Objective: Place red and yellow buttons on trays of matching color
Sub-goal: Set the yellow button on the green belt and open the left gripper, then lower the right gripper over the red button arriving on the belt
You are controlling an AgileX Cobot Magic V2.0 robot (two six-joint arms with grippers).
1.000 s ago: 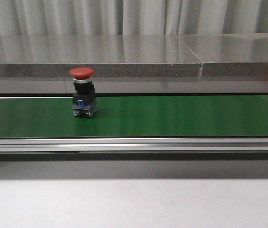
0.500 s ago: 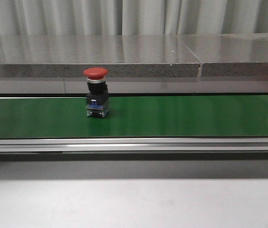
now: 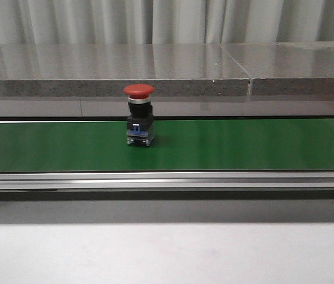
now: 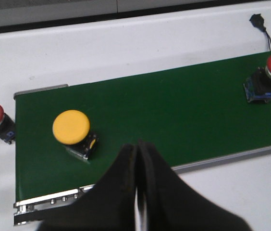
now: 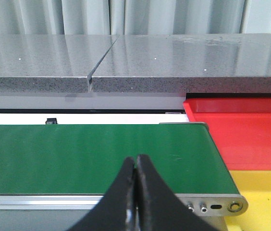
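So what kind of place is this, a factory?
Probably a test bench mimicking a sorting line. A green conveyor belt carries a red push button, a yellow push button follows behind it, and a red tray and yellow tray sit at the belt's end.

Right gripper (image 5: 136, 185) closed above green belt (image 5: 97, 159) — red tray (image 5: 251, 134) (yellow tray (image 5: 265, 197) nearer) beside.
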